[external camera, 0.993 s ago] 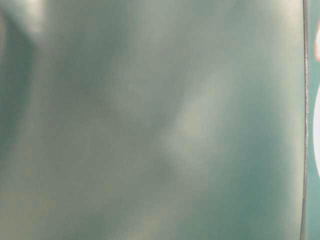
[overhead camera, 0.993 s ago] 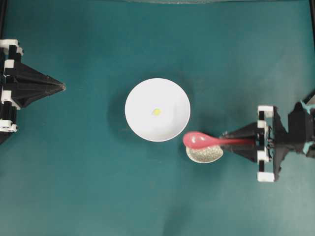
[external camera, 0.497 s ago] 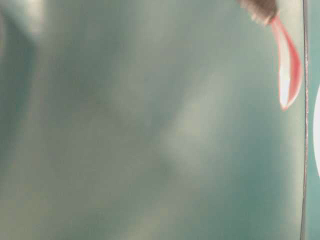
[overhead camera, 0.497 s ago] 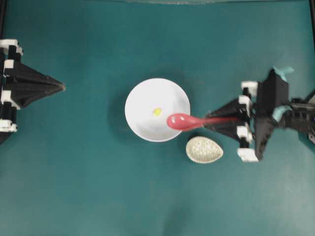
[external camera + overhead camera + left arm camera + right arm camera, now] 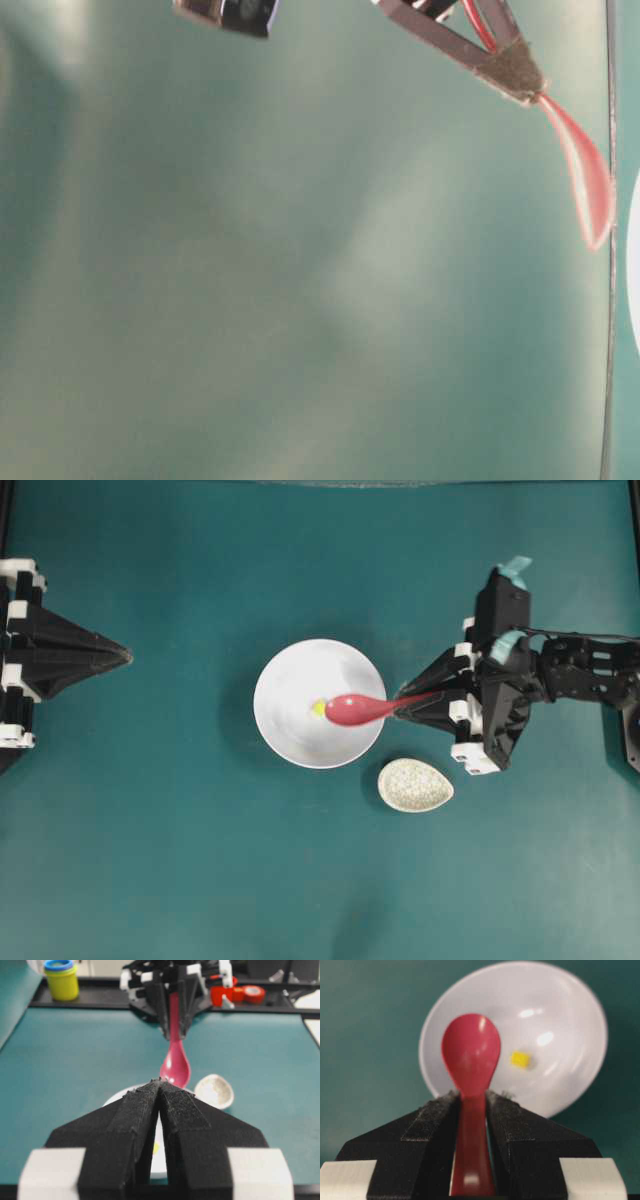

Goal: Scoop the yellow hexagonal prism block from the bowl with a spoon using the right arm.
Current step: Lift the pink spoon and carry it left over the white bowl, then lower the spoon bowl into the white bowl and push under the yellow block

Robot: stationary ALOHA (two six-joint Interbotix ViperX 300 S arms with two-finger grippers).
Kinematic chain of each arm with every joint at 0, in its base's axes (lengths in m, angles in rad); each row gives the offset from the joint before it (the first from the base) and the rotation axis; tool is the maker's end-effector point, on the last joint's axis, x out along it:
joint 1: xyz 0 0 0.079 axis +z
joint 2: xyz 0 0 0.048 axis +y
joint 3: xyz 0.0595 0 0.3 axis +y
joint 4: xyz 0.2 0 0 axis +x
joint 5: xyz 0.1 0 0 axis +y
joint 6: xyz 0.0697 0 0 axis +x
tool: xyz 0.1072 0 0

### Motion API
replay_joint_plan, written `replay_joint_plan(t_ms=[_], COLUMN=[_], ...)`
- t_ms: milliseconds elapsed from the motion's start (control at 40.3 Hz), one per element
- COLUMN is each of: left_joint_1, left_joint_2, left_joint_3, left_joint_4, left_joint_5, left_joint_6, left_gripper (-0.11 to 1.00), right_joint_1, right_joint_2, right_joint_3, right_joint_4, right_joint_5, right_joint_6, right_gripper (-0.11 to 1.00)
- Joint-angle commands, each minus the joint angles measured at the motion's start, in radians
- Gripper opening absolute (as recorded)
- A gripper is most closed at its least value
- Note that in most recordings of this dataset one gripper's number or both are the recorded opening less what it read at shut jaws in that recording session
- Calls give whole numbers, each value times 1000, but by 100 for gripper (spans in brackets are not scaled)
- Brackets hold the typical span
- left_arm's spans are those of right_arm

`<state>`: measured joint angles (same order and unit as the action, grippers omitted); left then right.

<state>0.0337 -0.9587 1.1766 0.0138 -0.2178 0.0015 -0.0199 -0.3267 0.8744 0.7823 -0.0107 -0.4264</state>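
Holding the red-pink spoon (image 5: 365, 707) by its handle, the right gripper (image 5: 401, 708) has its two black jaws squeezed tight on it, one on each side. The spoon's scoop hangs over the big white bowl (image 5: 290, 735), on the side of the bowl nearest the right arm (image 5: 560, 675). The tiny yellow block (image 5: 318, 707) sits on the bottom of the bowl, near its middle. From above, the tip of the scoop looks like it is just beside the block, but I cannot tell if it touches. In the right wrist view, the scoop (image 5: 471, 1052) is above the bowl and the block (image 5: 521, 1059) lies off to one side of it. A small speckled egg-shaped dish (image 5: 415, 785) sits on the green table (image 5: 200, 880), just beside the bowl. The left gripper (image 5: 125, 657) is well away from the bowl, on the far side from the spoon. Its jaws are pressed together with nothing in them.
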Motion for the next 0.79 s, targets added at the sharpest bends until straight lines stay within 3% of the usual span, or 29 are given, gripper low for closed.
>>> replay_joint_plan(t_ms=[0,521,770], left_joint_1=[2,2,2], left_joint_2=[6,6,6], left_joint_3=[-21,-21,-23], left_joint_4=[2,2,2], left_joint_5=[-6,-5,-6], left_joint_6=[2,3,3], left_gripper=[5,5,5], right_joint_1=[-34,-143,-155], right_joint_2=[0,120,169], right_joint_3=[-48,-210,-265], right_joint_4=[-2,-8,-66], right_joint_5=[77,368,449], right_joint_6=[6,78,156], right_gripper=[24,24,24])
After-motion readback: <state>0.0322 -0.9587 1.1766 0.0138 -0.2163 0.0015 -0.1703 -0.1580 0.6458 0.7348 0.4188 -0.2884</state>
